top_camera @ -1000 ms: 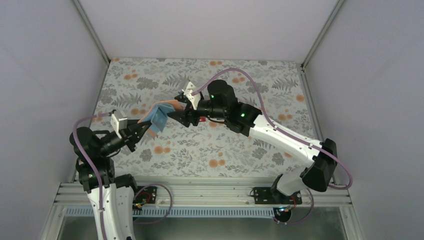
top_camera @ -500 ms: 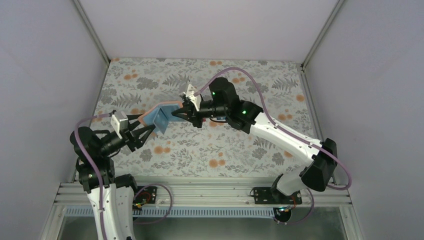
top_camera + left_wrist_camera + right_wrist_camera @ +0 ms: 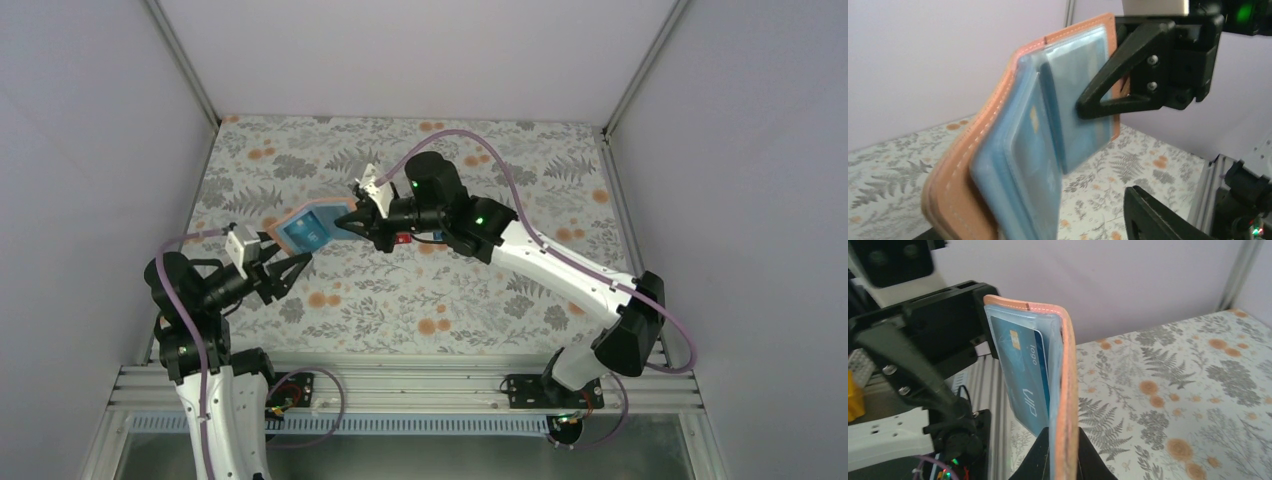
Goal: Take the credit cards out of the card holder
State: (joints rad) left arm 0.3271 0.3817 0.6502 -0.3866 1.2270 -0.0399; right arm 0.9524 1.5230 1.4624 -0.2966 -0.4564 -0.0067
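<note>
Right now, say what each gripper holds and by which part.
The right gripper pinches the card holder by one flap's edge; the left gripper holds nothing.

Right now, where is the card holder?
In the top view the card holder hangs left of centre above the table, clamped by the right gripper, with the open left gripper close beside it.

Card holder (image 3: 955,172) — near flap blurred, bottom cut off; blue card (image 3: 1023,380) partly hidden in its pocket.

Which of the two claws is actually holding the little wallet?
The right claw, pinched shut on an edge of the card holder; the left claw stands open.
</note>
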